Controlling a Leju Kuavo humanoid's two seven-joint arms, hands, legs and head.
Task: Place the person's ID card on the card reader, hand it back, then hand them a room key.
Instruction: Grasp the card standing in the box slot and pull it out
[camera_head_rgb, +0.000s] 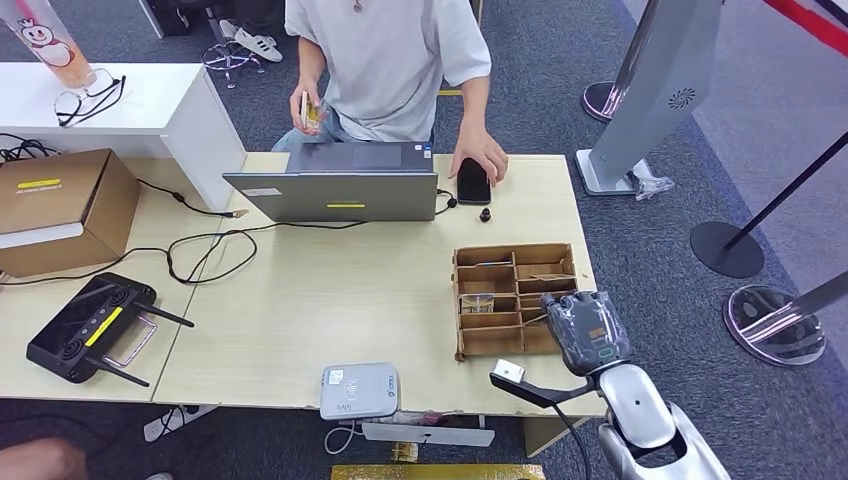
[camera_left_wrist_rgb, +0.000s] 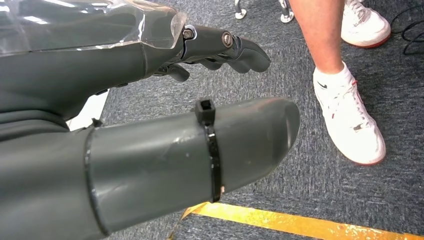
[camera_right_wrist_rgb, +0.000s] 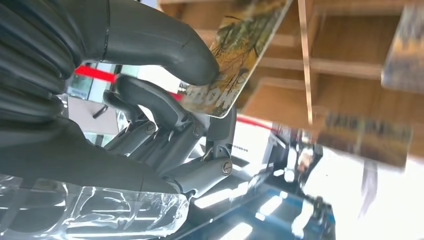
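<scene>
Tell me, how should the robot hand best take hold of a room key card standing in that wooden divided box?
Best guess: pinch the card by its free top edge, coming down from above, thumb on one flat face and a finger on the other. The wooden box holds cards upright in narrow slots, so only that edge is reachable. The right robot hand grips one that way.

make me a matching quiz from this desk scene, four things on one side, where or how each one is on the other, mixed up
Things:
1. card reader
2. phone
3. right hand
4. eyeglasses

Places or states:
A. on the white counter
B. pinching a printed card at the wooden tray
C. at the table's near edge
D. under the person's hand, beside the laptop

Pairs: 1-C, 2-D, 3-B, 4-A
</scene>
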